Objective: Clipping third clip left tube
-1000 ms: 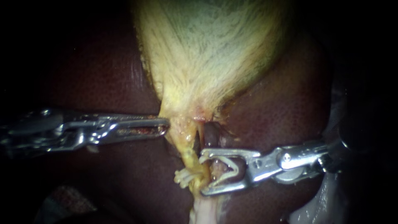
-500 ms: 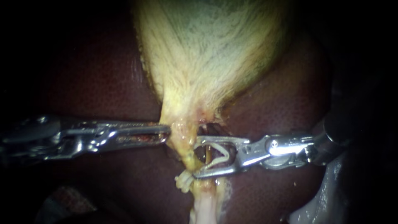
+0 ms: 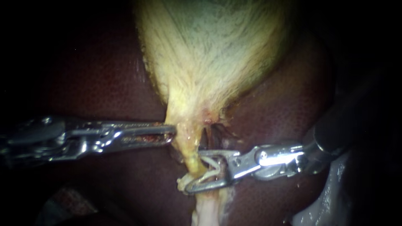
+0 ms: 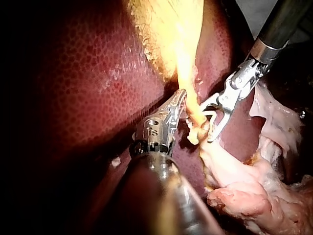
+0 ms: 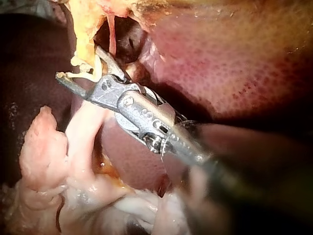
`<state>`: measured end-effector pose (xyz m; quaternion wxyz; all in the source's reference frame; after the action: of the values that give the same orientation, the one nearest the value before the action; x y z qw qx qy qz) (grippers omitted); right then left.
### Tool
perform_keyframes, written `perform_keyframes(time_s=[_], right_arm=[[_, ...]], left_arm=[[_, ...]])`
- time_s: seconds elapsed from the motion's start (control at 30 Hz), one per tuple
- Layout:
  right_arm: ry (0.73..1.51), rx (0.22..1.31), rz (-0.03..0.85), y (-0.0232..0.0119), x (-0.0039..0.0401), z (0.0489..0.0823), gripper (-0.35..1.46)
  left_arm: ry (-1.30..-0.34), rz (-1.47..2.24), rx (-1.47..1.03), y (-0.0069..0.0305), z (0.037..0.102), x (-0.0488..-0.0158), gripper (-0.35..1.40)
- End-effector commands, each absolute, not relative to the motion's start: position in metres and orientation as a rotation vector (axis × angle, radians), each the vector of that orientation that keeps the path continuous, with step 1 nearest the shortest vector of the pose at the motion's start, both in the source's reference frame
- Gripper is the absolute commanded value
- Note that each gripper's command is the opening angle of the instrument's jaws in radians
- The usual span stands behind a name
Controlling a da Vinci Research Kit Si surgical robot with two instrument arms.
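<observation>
Endoscope view: the gallbladder [image 3: 209, 50] is hanging pale and yellow over the dark liver [image 3: 104, 83] and narrowing into the gallbladder neck [image 3: 184, 125].
Tube's place: the left tube [image 3: 190, 161] is running down from that neck as a thin yellow strand, and a darker strand is lying just to its right.
Holding side: the left instrument [image 3: 171, 134] is reaching in level, its jaws lying together and pinching the edge of the gallbladder neck, as far as shows.
Clipping side: the right instrument [image 3: 193, 171] is carrying a loaded clip [image 3: 212, 166], both jaws holding it from two sides. The clip's mouth is still gaping wide at the left tube.
Already on the tube: a seated clip [image 3: 182, 182] is sitting white on the strand, just beside the lower jaw's tip.
Below: pale tissue [image 3: 207, 211] is trailing off under the jaws.
How it is likely handling: the tube is looking soft, wet and slippery, thin enough to tear or slide out of the mouth if tugged.
Where to take it: the bare stretch between the neck and the seated clip is looking best, with the whole width inside the mouth and the jaws square across it.
Step in hand: the open clip is probably still being worked over the tube.
</observation>
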<state>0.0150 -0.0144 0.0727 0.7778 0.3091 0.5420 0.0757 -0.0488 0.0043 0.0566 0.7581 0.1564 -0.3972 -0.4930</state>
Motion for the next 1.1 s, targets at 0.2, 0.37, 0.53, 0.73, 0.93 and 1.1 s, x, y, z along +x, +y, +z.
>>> perform_keyframes(time_s=[0.2, 0.37, 0.53, 0.73, 0.93, 1.1], right_arm=[[1.178, 0.695, 0.125, -0.0143, 0.0165, 0.0730, 0.54], [1.179, 0.700, 0.121, -0.0141, 0.0175, 0.0728, 0.54], [1.184, 0.709, 0.139, -0.0126, 0.0172, 0.0715, 0.54], [1.200, 0.677, 0.137, -0.0102, 0.0169, 0.0694, 0.53], [1.206, 0.662, 0.147, -0.0086, 0.0168, 0.0678, 0.52], [1.205, 0.654, 0.155, -0.0083, 0.0169, 0.0677, 0.49]], left_arm=[[-0.865, -1.075, 0.341, 0.0042, 0.0568, -0.0492, -0.35], [-0.867, -1.072, 0.345, 0.0040, 0.0570, -0.0494, -0.35], [-0.867, -1.072, 0.344, 0.0040, 0.0570, -0.0495, -0.35], [-0.868, -1.070, 0.346, 0.0039, 0.0571, -0.0495, -0.35], [-0.868, -1.070, 0.346, 0.0039, 0.0570, -0.0496, -0.35], [-0.867, -1.071, 0.346, 0.0039, 0.0571, -0.0496, -0.35]])
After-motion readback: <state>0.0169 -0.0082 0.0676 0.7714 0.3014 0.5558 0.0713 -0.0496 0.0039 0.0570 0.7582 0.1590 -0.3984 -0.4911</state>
